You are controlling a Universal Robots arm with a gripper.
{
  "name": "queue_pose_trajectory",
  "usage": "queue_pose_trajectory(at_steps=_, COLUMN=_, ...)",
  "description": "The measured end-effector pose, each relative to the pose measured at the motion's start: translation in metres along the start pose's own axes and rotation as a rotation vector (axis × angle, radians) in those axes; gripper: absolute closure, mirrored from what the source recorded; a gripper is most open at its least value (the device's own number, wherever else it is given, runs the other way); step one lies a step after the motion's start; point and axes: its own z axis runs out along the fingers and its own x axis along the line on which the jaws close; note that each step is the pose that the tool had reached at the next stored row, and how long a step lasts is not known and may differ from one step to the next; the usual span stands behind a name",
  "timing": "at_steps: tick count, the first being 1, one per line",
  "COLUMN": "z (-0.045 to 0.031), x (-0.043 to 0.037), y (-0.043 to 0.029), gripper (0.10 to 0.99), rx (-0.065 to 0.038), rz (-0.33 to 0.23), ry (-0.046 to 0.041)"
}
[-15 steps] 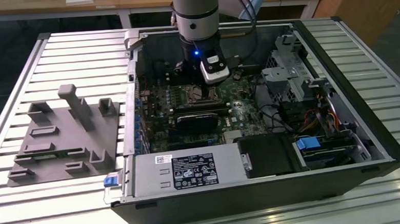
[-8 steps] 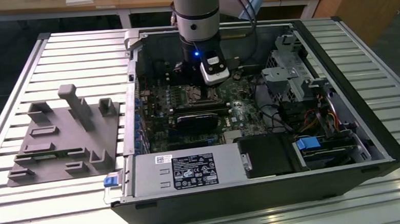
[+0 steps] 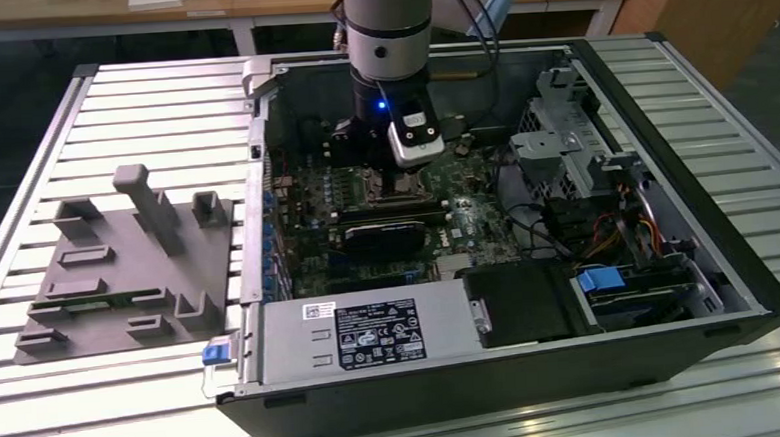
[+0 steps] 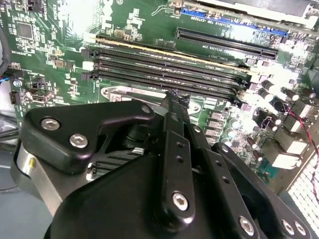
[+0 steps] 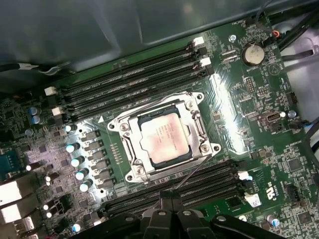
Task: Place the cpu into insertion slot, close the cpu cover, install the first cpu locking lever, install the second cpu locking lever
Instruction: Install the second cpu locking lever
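on a slatted metal table (image 3: 117,103) i see the open computer case (image 3: 713,262); my gripper (image 5: 171,196) hangs beside the insertion slot (image 5: 130,174), fingertips together, cpu (image 5: 163,139) seated under the cpu cover (image 5: 192,117).

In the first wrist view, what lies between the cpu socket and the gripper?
In the first wrist view, a bank of long black memory slots runs between the cpu cover and the gripper.
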Motion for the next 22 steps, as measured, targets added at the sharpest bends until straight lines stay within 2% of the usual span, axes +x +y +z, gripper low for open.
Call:
queue_pose_trajectory(at_steps=3, z=0.0002, x=0.0001, y=-0.0001, gripper=0.980, rx=-0.004, rz=-0.006, ry=0.0004)
queue_pose_trajectory(at_steps=6, z=0.0008, x=0.0001, y=-0.0001, gripper=0.980, rx=-0.016, rz=-0.026, ry=0.0034)
queue_pose_trajectory(at_steps=13, z=0.0024, x=0.0002, y=-0.0004, gripper=0.980, rx=-0.037, rz=-0.075, ry=0.0074)
queue_pose_trajectory(at_steps=22, z=0.0051, x=-0.0011, y=-0.0056, gripper=0.980, rx=-0.084, rz=-0.097, ry=0.0109)
